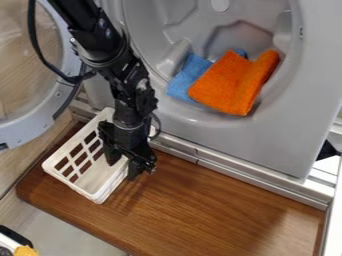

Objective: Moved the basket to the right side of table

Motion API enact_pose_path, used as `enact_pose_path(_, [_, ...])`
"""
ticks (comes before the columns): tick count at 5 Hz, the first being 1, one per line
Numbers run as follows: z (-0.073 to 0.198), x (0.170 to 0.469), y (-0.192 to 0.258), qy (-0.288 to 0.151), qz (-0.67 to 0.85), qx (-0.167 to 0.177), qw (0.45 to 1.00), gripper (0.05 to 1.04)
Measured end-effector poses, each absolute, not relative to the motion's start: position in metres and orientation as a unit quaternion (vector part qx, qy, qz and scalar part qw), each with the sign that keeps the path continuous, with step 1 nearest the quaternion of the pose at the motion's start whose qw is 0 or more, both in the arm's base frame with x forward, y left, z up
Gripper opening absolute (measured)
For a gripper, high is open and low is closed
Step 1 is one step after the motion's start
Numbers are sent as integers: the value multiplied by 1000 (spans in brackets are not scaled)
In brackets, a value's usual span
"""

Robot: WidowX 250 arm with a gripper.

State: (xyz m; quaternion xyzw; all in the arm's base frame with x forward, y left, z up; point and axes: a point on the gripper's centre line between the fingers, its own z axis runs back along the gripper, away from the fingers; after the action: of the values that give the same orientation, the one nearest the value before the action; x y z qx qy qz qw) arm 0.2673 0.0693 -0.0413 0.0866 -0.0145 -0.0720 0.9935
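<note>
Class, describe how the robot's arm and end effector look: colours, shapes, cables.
The arm is black, with smooth, rounded upper sections, small silvery bolt heads and a knobbly, more intricate lower part. A thick black cable loops out beside it, and a thinner dark one curves near the wrist. The end effector is also black, angular and blocky.

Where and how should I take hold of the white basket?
I'd grip the basket by its right-hand wall in the picture, coming straight down from above. That wall stands up with a thin rim, and the open top leaves room for one finger inside and one outside. The gripper is open astride it, so closing there looks sensible.
</note>
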Motion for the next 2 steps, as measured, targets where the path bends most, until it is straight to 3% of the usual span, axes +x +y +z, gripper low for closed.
enact_pose_path(1, [-44, 263, 67, -14, -86, 83, 993, 350])
enact_pose_path(2, [-38, 262, 68, -26, -78, 80, 993, 159])
